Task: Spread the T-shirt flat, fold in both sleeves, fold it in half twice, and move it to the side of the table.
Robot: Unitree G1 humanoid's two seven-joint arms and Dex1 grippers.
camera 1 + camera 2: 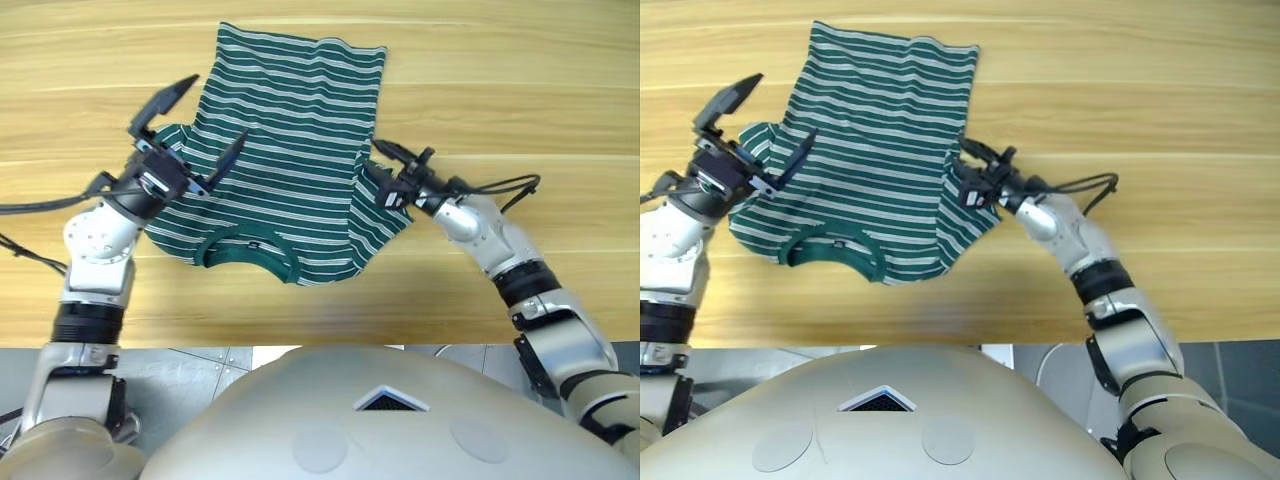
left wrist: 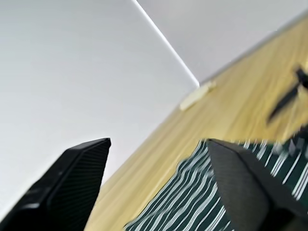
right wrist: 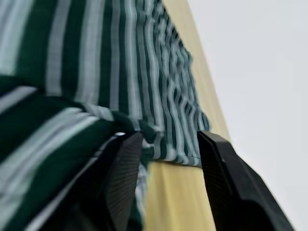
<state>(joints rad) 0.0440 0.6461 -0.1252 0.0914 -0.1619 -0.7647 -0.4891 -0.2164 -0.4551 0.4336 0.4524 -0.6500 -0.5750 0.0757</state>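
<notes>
The left gripper hangs with its fingers spread wide and nothing between them, raised well above the near left part of the T-shirt. The right gripper sits low at the shirt's right edge; its fingers stand apart too, one pressed against a bunched ridge of cloth, and as far as I can see it grasps nothing. The shirt lies on the wooden table between the two arms, turned a little askew. Its collar is nearest the robot and its hem is at the far end. I would say the spreading is mostly done, since the body of the shirt looks flat. The right sleeve is rumpled, with a crease running up that side, and the left sleeve pokes out under the open gripper. I judge neither sleeve properly folded in. Both halvings and the move to the side are not yet done. A black cable loops off the right forearm just above the table, well clear of the cloth, and nothing lies in the way of the folds. Beyond the hem there is bare wood, then a small pale thing near the table's far edge that I cannot make out, and a white wall behind it.
</notes>
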